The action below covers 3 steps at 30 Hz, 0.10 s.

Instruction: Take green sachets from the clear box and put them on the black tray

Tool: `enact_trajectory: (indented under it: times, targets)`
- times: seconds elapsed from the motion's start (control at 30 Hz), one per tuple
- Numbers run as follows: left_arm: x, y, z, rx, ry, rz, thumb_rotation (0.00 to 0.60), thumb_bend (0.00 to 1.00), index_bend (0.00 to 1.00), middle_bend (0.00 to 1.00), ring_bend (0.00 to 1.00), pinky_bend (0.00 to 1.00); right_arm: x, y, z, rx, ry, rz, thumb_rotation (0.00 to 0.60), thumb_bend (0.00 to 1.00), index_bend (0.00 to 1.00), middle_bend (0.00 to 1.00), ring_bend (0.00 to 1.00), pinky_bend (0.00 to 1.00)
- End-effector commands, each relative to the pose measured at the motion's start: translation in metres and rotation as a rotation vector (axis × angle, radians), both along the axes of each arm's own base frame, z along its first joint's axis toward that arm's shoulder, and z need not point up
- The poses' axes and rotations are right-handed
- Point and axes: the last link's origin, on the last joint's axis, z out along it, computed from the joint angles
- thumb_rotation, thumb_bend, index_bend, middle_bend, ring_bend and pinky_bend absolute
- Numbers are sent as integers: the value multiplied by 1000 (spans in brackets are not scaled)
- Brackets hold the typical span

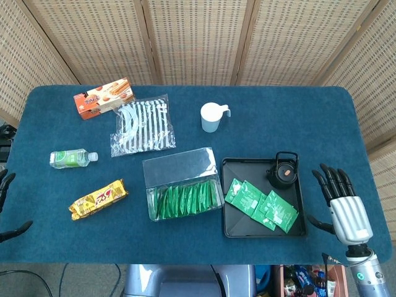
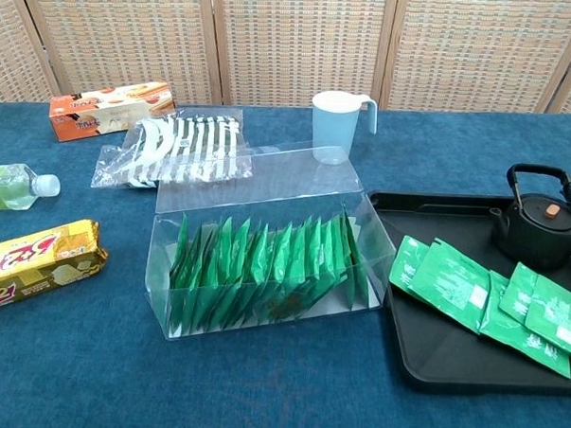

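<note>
Presently, green sachets (image 2: pixel 264 265) are seen upright in the clear box (image 1: pixel 181 185) near the table's front edge; more lie flat on the black tray (image 1: pixel 230 228). They are judged light, limp and slippery, best pinched at the top edges. Right hand (image 1: pixel 344 210) is held fingers apart, empty, off the tray's right edge; left hand (image 1: pixel 7 207) is barely visible, its state untellable.

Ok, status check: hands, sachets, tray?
Right hand open, beside black tray. Left hand barely in view. Green sachets on tray by teapot; more in clear box.
</note>
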Motion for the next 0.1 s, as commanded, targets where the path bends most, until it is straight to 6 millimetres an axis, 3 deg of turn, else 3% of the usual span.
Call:
enact_trajectory:
  times: [0.03, 0.1]
  targets:
    - [-1, -2, 2, 11, -5, -2, 600, 101, 0, 0, 0, 0, -8, 5, -3, -22, -5, -31, 600, 0, 0, 0, 0, 0]
    - [-1, -4, 3, 16, -6, 0, 600, 101, 0, 0, 0, 0, -11, 6, -5, -31, 9, -39, 600, 0, 0, 0, 0, 0]
